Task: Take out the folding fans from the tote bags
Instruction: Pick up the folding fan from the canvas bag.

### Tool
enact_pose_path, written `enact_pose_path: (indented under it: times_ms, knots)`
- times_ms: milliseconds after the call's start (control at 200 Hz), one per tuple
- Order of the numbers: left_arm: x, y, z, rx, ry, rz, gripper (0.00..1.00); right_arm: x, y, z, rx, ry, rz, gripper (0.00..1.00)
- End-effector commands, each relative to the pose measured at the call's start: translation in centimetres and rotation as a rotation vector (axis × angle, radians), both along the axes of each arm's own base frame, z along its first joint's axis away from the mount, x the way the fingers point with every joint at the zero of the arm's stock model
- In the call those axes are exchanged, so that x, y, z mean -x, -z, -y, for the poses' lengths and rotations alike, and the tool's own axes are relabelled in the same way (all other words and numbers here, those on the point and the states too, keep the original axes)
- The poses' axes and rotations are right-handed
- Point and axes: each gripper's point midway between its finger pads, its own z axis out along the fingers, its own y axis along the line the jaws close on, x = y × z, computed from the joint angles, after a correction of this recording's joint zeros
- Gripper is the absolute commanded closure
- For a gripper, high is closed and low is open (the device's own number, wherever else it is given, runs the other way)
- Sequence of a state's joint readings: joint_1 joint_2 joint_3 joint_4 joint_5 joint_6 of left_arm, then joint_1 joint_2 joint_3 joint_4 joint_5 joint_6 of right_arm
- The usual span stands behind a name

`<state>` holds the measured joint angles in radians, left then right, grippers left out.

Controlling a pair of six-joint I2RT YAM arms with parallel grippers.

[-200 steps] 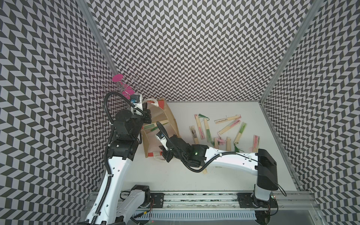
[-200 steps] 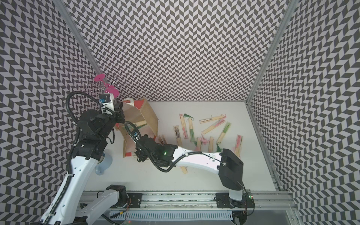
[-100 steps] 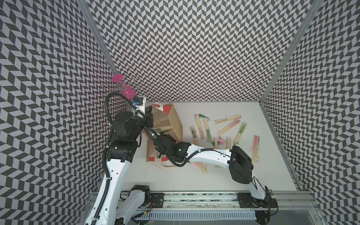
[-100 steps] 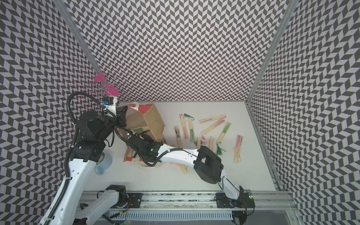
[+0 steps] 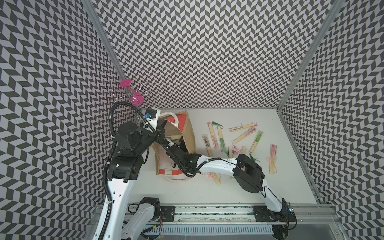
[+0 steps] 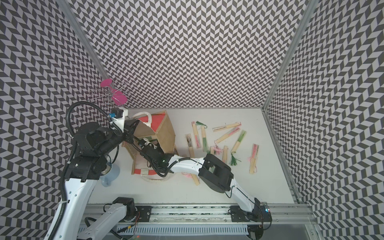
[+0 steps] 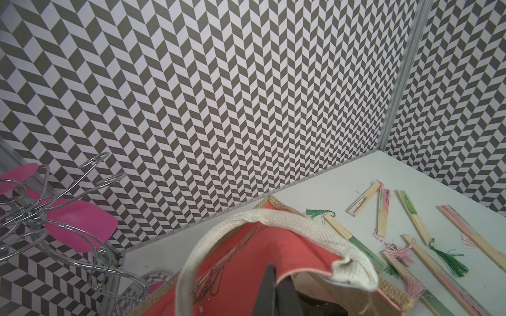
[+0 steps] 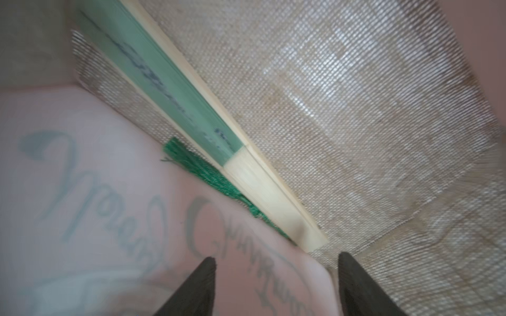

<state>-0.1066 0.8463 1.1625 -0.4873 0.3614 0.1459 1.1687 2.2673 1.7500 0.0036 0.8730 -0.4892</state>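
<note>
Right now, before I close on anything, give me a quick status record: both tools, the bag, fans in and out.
left tool: shut on the tote bag rim
right tool: open, empty, inside the bag
tote bag: tilted, mouth open
fan inside: one green fan with green tassel, just ahead of the right tool
fans out: many loose fans scattered on the table
</note>
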Motion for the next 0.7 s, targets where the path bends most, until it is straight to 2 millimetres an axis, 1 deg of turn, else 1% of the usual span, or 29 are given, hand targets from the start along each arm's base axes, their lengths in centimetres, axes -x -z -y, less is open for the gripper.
enact_pose_path:
  times_ms: [0,65,165,220,235,245,255,356,451,501,606,696]
  knots:
    - [2.3,-2.3,1.4,0.002,0.092,0.067,1.00,-1.2,-1.6,0.3,0.038,0.052,0.137,0.26]
    - [2.7,-2.3,1.6,0.006,0.107,0.064,1.00,-1.4,-1.3,0.2,0.068,0.051,0.156,0.25]
    - [3.3,-2.4,1.9,0.016,0.129,0.060,1.00,-1.7,-1.7,0.6,0.087,0.087,0.216,0.21]
    - [3.6,-2.4,2.1,0.021,0.143,0.056,1.00,-1.8,-2.0,0.6,0.083,0.105,0.241,0.14]
    - [3.7,-2.4,2.2,0.022,0.147,0.054,1.00,-1.8,-2.1,0.6,0.082,0.107,0.248,0.08]
    - [3.8,-2.5,2.2,0.024,0.148,0.054,1.00,-1.8,-2.2,0.6,0.082,0.110,0.252,0.02]
    - [3.8,-2.5,2.2,0.024,0.152,0.051,1.00,-1.8,-2.2,0.6,0.081,0.112,0.256,0.00]
    - [4.7,-3.0,2.8,0.041,0.190,0.044,1.00,-2.2,-3.3,0.8,0.078,0.156,0.322,0.01]
    - [5.8,-3.3,3.4,0.068,0.235,0.037,1.00,-2.8,-3.7,0.9,0.083,0.200,0.367,0.01]
    - [6.4,-3.4,3.6,0.074,0.252,0.034,1.00,-3.0,-4.4,0.9,0.077,0.227,0.400,0.04]
    - [6.9,-3.6,3.4,0.078,0.243,0.032,1.00,-2.8,-6.3,1.4,0.044,0.260,0.494,0.19]
    - [7.1,-3.7,3.4,0.081,0.250,0.026,1.00,-2.8,-7.8,1.8,0.029,0.290,0.553,0.19]
